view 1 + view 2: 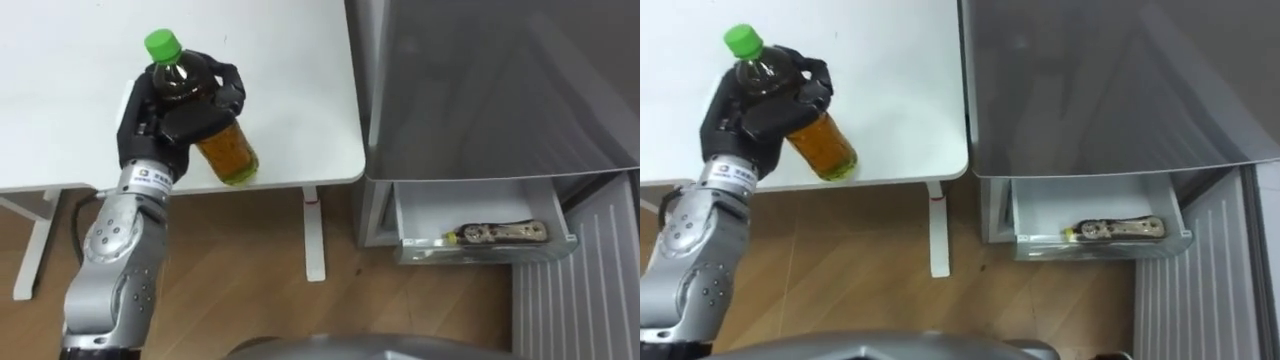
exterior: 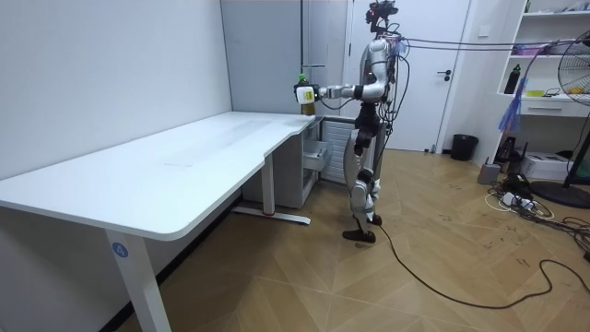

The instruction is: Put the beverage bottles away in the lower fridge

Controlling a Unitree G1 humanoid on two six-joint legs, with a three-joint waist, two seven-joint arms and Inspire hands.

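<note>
White desk [image 1: 280, 60], black bin [image 2: 464, 147] by door [image 2: 458, 83]

Wood floor [image 2: 277, 277], long white desk [image 2: 184, 157] along white wall [image 2: 92, 74], door [image 2: 429, 92] behind.

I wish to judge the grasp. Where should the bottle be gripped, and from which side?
Probably round the body, below the green cap, coming from the robot's left. The bottle is round and even there, so fingers can close round it, and the left hand wraps it at that part now.

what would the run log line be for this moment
left hand: gripping bottle, held over table | drawer: open, one drink lying inside | status: bottle not yet in drawer
</note>
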